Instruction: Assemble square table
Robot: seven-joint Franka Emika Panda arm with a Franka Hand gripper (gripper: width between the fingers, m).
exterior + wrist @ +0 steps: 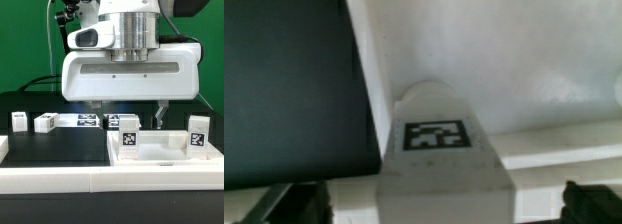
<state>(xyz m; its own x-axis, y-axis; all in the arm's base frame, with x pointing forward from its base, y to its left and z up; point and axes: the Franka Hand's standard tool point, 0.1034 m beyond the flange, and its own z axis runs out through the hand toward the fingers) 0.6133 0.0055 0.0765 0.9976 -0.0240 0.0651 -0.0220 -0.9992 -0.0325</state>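
The white square table top (165, 152) lies at the exterior view's lower right, and two white tagged legs (129, 136) (198, 134) stand upright on it. Two more legs (19, 121) (45, 123) lie on the black table at the left. My gripper (128, 114) hangs open just above the left of the two legs on the top. In the wrist view that leg (438, 135) fills the space between my dark fingertips (295, 205), and my gripper (441, 205) straddles it with a gap on each side. Nothing is held.
The marker board (88, 121) lies flat on the black table behind the gripper. A long white rail (90, 182) runs along the front edge. A green wall stands at the back, and the arm's white body hides the middle of the scene.
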